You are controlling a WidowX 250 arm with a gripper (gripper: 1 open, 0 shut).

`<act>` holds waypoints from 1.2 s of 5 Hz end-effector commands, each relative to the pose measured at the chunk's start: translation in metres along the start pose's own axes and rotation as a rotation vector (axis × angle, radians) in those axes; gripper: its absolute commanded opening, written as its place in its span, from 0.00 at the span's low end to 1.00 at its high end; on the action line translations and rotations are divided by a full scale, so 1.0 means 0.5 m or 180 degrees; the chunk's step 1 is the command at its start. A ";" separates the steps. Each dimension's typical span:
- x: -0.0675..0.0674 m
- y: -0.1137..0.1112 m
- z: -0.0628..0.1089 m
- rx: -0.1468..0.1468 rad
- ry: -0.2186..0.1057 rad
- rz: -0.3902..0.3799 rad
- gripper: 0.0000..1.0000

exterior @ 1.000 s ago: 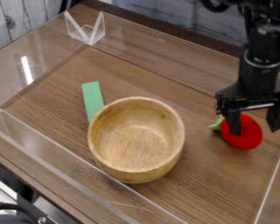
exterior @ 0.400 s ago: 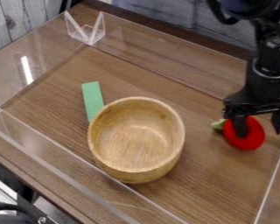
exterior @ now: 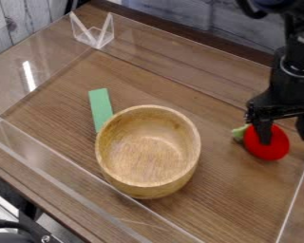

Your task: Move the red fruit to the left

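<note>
Here the gripper (exterior: 280,125) hung straight down over the red fruit (exterior: 266,142) near the right edge of the table (exterior: 66,90), its black fingers (exterior: 256,124) spread wide on either side of the fruit's upper half. Whether either finger actually touched the fruit could not be made out, since the dark tips merged with the shadow there. A strip of the fruit's upper left was hidden behind a finger, but most of the fruit and a bit of green leaf poking out on its left side showed. The arm above ran out of the picture at the top right corner, cut off by the frame. A wooden bowl (exterior: 148,150) sat upright near the middle of the table, well apart from the fruit on its left. A flat green strip (exterior: 100,107) lay just beyond the bowl's far left rim, its near end hidden behind that rim. Clear plastic walls (exterior: 41,157) ran around the table, hard to trace except where their edges caught the light. A small clear stand (exterior: 92,31) stood at the far left corner, its shape hard to read.
</note>
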State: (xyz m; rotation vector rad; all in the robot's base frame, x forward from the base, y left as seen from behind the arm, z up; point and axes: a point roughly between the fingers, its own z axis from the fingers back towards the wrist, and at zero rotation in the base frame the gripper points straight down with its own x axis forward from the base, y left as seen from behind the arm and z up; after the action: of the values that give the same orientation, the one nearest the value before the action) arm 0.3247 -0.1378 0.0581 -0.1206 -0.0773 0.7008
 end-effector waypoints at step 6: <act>-0.003 -0.007 0.037 -0.0103 -0.0221 0.0143 1.00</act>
State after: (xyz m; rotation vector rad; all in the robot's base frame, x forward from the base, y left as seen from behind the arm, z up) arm 0.3186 -0.1362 0.0537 -0.0804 -0.1021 0.7592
